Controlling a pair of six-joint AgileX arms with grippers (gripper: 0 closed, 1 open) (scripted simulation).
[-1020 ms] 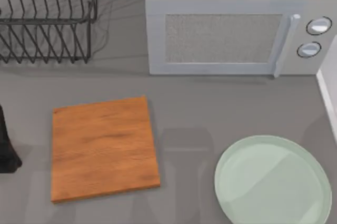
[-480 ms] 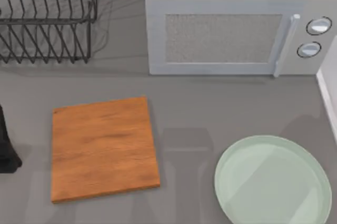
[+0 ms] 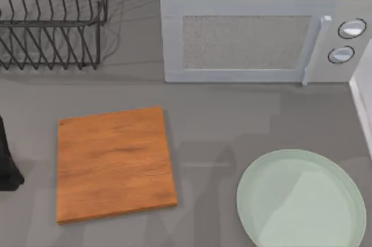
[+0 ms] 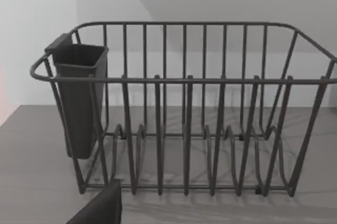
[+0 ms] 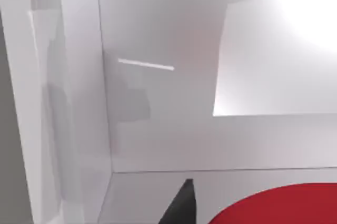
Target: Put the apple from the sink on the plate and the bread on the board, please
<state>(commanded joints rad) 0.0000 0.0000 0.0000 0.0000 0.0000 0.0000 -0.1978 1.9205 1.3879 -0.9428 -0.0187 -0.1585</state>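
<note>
Shadows on the counter point(image 3: 244, 122) between microwave point(image 3: 256, 40) and plate point(image 3: 302, 200) seen shifted and stepped since a second ago, shading across the plate altered, all objects left unmoved

Board point(image 3: 115, 164) flat, bare, left of mint plate point(image 3: 302, 200); red apple point(image 5: 279, 205) in white sink.

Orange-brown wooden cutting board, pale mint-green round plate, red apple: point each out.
Orange-brown wooden cutting board point(image 3: 115, 163): top view, centre of surface.
Pale mint-green round plate point(image 3: 250, 174): top view, left rim.
Red apple point(image 5: 284, 208): right wrist view, upper curve.
</note>
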